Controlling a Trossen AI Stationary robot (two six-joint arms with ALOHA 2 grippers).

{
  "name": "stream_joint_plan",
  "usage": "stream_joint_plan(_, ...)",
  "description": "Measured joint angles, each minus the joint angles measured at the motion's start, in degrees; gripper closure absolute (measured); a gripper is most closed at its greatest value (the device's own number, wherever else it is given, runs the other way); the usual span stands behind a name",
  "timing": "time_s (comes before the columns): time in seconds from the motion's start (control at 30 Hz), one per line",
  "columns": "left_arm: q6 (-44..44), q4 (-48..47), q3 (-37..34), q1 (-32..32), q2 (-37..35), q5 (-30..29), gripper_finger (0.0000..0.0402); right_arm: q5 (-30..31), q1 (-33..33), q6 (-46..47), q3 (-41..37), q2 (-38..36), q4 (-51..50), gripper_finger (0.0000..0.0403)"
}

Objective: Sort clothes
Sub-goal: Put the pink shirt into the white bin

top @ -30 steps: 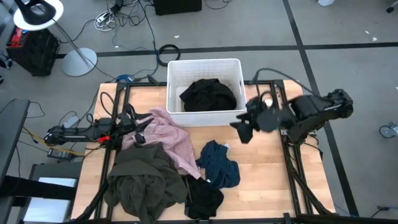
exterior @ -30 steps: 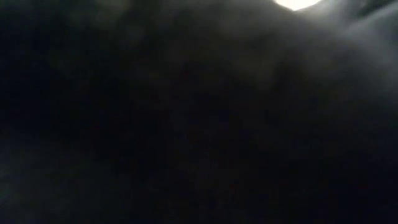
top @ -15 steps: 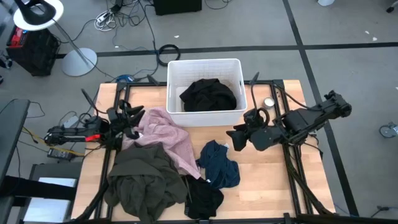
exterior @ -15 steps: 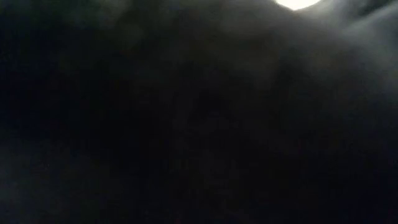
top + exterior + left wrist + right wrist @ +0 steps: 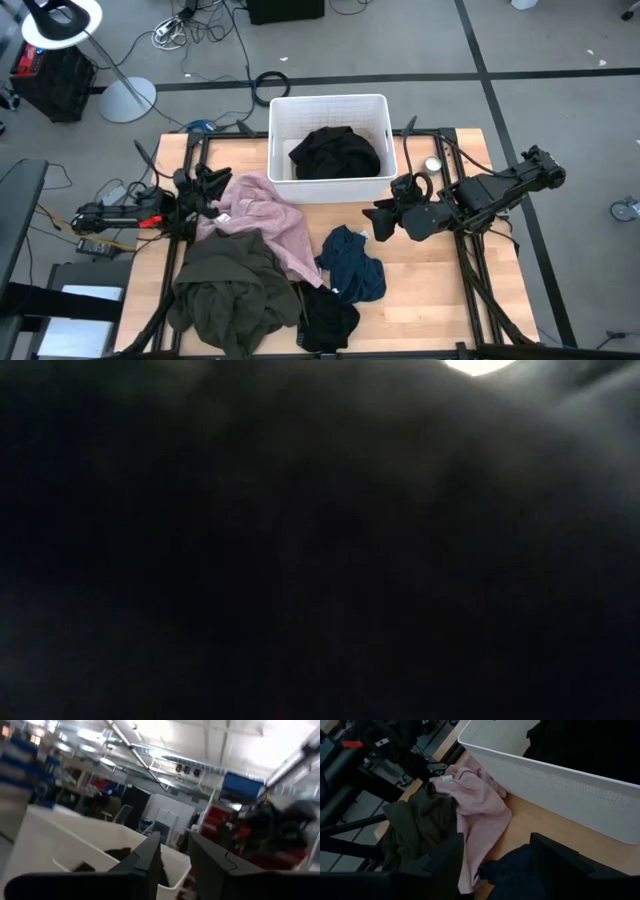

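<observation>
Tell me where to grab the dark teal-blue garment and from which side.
Grip the raised bunched folds at the top of the teal-blue garment, coming straight down from above. It lies crumpled flat on the table, so no edge offers itself sideways. The open right gripper is nearest.

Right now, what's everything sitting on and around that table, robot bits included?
White bin: one, white plastic, back middle of the table.
Black garment in the bin: one, black, bunched inside it.
Pink garment: one, pink, in front of the bin's left corner.
Olive-green garment: one, olive, front left, overlapping the pink one.
Teal-blue garment: one, dark teal, table middle.
Black garment on the table: one, black, front edge.
Table: one, light wood.
Left gripper: dark, open, beside the pink garment.
Right gripper: dark, open, above the table, right of the teal-blue garment.
</observation>
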Motion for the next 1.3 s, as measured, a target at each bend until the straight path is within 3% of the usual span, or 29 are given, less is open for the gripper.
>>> stream_joint_plan(0.3,-4.9,-34.5,12.6,0.0,1.5,7.5,0.0318,0.0,0.0,-0.8,0.0,0.0,0.0,0.0174)
stream_joint_plan(0.47,-5.9,-45.4,22.7,0.0,5.8,9.2,0.0331,0.0,0.0,-3.3,0.0,0.0,0.0,0.0174)
stream_joint_plan(0.63,-4.9,-53.9,35.9,0.0,14.7,15.1,0.0342,0.0,0.0,-5.7,0.0,0.0,0.0,0.0174)
stream_joint_plan(1.0,0.8,-90.0,70.5,0.0,41.5,18.9,0.0351,-1.5,1.1,-14.6,0.0,0.0,0.4,0.0174)
stream_joint_plan(1.17,-1.5,-100.2,82.0,0.0,49.8,26.3,0.0351,-1.6,3.6,-17.0,0.0,0.0,-1.4,0.0174)
stream_joint_plan(1.3,-2.3,-107.9,89.4,0.0,55.0,27.8,0.0351,-1.7,6.0,-17.0,0.0,0.0,-3.4,0.0174)
